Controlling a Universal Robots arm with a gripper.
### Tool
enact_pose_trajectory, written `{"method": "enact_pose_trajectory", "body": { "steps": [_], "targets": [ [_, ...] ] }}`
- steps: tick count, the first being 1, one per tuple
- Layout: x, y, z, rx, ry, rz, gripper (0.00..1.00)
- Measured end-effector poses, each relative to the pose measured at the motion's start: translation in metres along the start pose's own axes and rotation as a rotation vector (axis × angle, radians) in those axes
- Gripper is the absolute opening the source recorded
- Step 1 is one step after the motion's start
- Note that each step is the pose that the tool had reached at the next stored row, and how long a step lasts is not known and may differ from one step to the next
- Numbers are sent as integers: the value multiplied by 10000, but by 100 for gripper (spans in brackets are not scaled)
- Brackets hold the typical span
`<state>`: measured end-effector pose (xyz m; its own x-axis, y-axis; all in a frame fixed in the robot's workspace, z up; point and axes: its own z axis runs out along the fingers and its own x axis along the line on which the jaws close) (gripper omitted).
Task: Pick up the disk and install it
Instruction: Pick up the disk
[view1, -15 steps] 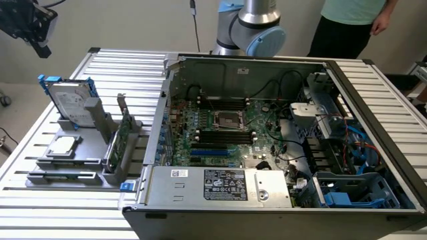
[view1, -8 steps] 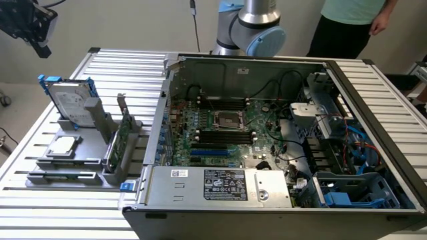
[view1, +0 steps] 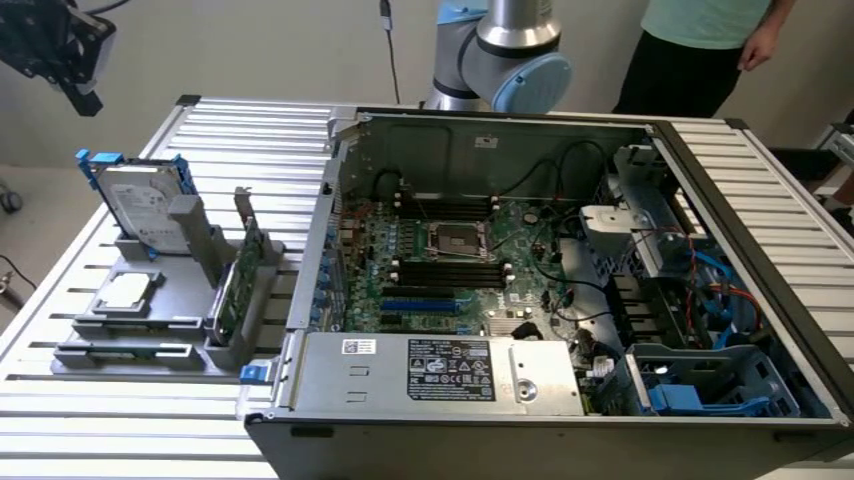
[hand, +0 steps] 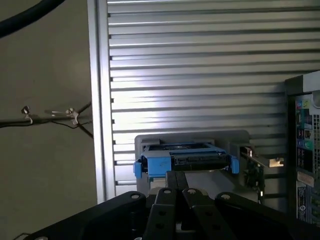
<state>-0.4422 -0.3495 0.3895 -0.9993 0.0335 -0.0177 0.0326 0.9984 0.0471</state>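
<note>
Looking at the exterior view's left, we see the disk (view1: 138, 205), silver-grey, white-labelled, blue-framed, leaning in a grey stand (view1: 134, 323); our gripper (hand: 176, 177) hangs apart, closed, empty.

We see soft, even light in the exterior view: the table (view1: 227, 125) is bright, the inside of the open computer case (view1: 481, 140) shaded. In the wrist view glare whitens the slats, and the gripper (hand: 176, 176) looks nearly black.
</note>
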Motion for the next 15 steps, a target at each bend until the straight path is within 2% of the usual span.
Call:
{"method": "enact_pose_trajectory", "body": {
  "steps": [15],
  "targets": [
    [0,0,0,211,88,-1730,11]
  ]
}}
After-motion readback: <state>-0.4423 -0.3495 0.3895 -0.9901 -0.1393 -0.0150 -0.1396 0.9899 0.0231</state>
